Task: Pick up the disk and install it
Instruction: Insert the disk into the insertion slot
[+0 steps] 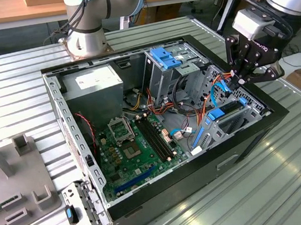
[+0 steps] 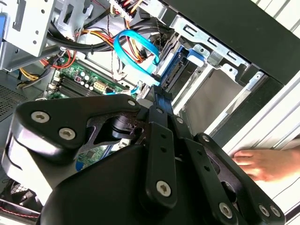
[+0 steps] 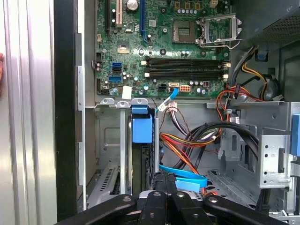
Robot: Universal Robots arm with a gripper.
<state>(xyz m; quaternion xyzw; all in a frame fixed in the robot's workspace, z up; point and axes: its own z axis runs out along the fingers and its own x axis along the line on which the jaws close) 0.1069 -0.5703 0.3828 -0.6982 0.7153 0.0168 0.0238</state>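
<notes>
Bright daylight, soft shadows, mild glare

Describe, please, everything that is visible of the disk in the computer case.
The disk is a flat dark hard drive in bright blue plastic rails, with a blue tab at its end. It stands on edge inside a grey metal bay at a corner of the open computer case, its tab end towards the motherboard. The bay walls flank it closely. The pincer is at its other end; its jaws are shut, and the disk is not between them.
</notes>
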